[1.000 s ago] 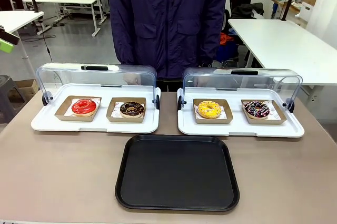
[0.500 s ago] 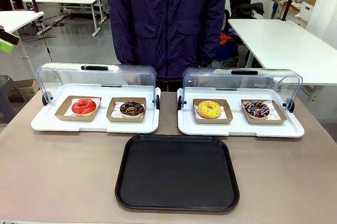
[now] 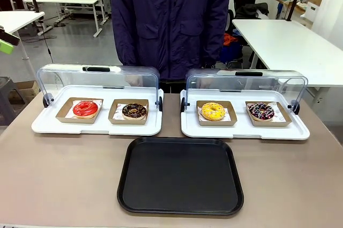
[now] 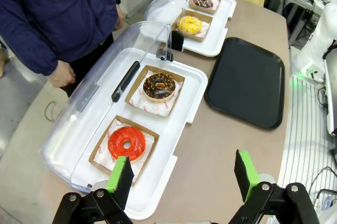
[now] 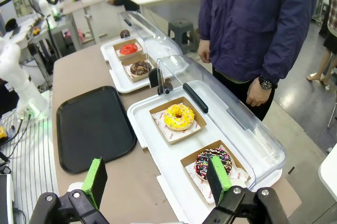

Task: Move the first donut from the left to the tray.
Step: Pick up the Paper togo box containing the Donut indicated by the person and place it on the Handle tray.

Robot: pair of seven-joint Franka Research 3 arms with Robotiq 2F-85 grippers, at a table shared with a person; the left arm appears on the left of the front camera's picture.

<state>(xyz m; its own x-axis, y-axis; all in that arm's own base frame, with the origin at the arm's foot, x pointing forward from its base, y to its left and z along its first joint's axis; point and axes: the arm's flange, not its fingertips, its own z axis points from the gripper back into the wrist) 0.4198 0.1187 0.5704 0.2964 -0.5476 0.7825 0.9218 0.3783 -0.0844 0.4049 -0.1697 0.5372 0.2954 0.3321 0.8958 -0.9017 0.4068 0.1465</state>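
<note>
Item 1. Glossy red-glazed ring donut (image 3: 86, 109): sits on white paper in a small brown cardboard holder, in the left half of the left white rectangular display tray (image 3: 96, 127), at the far left of the table. Nothing touches it.

Item 2. Large flat black rectangular tray with rounded corners and a low rim (image 3: 180, 176): lies near the middle of the beige table top (image 3: 59, 179), at the near side, just in front of the gap between the two white trays and well apart from the red donut.

Item 3. Chocolate-brown glazed ring donut (image 3: 134, 111): in its own cardboard holder, just right of the red donut, on the same white tray.

Item 4. Right white rectangular display tray (image 3: 245, 130): carries a yellow ring donut (image 3: 213, 111) on the left and a dark ring donut with coloured sprinkles (image 3: 261, 111) on the right, each in a brown holder.

Item 5. Clear domed lids with black handles (image 3: 99, 78): one on each white tray, swung back over the far edge, leaving the donuts uncovered.

Item 6. Left gripper (image 4: 184, 167): raised above the left end of the table, green-padded fingers spread wide, nothing between them.

Item 7. Right gripper (image 5: 157, 177): raised above the right end, fingers likewise spread, gripping nothing.

Item 8. Person in a dark blue jacket (image 3: 171, 19): stands at the far side, hands hanging behind the lids.
</note>
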